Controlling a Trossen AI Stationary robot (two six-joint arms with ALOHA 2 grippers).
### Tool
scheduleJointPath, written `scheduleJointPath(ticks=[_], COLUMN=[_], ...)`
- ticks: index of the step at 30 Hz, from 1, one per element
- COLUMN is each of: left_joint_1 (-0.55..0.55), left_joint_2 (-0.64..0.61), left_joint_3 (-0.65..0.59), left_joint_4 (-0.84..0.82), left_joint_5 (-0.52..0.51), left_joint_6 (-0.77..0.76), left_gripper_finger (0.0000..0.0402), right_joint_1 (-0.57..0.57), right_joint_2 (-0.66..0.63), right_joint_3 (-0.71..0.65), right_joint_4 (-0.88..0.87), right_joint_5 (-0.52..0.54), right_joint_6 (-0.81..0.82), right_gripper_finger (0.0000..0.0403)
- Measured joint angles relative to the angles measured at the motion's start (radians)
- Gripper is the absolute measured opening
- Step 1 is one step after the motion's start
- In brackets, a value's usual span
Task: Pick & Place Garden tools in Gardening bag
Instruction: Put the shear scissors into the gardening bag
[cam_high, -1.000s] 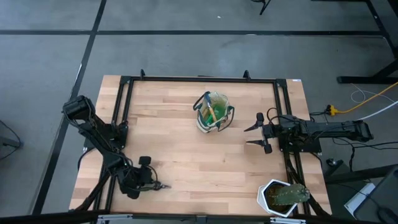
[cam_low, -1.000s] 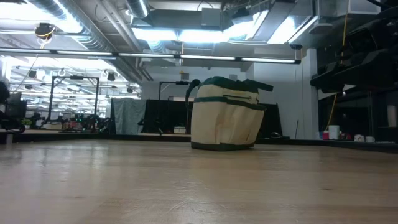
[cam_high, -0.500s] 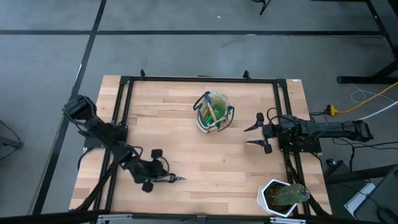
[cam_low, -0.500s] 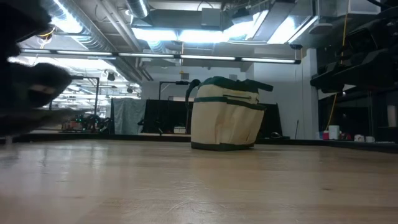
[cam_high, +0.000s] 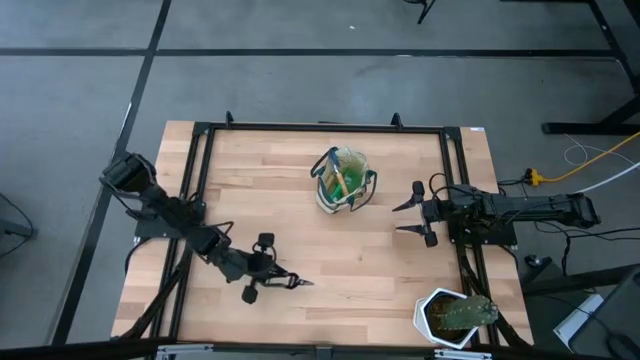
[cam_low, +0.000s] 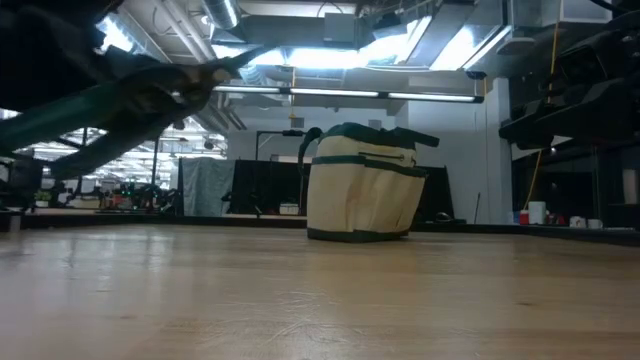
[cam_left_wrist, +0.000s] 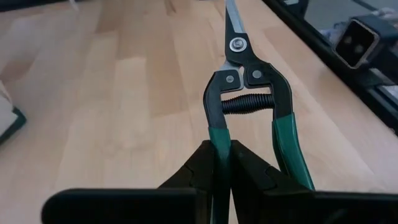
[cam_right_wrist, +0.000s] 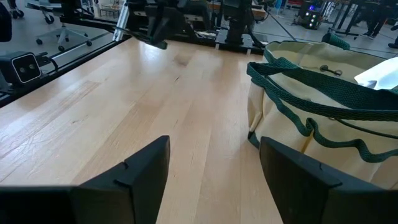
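The left gripper (cam_left_wrist: 222, 163) pinches one green handle of the shears (cam_left_wrist: 245, 93), carried clear of the counter (cam_high: 380, 260) well short of the bag (cam_high: 342, 180). The right gripper (cam_high: 412, 218), beside the bag, waits partly open.

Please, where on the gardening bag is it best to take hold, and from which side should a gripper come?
Probably grip a dark loop handle of the gardening bag, coming from above. The bag stands upright with its mouth open upward, and the handles arch over the rim, while its fabric walls look soft and wide. The right gripper, open, waits beside it; the left gripper holds the pruning shears.
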Motion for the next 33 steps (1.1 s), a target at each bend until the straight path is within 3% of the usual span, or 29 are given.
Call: scheduleJointPath(ticks=[7, 19, 33], left_joint_1=[0.059, 0.195, 0.428], left_joint_2=[0.0, -0.003, -0.132], left_joint_3=[0.0, 0.001, 0.002], left_joint_4=[0.061, 0.21, 0.218], left_joint_5=[0.05, 0.26, 0.546], left_joint_6=[0.096, 0.246, 0.379], left_gripper_finger=[0.0026, 0.0026, 0.0026], right_joint_1=[0.0, 0.0, 0.0], right_joint_2=[0.0, 0.0, 0.0], right_joint_3=[0.0, 0.0, 0.0], right_joint_4=[0.0, 0.0, 0.0], right_joint_5=[0.0, 0.0, 0.0], right_joint_6=[0.0, 0.0, 0.0], right_gripper_finger=[0.025, 0.025, 0.025])
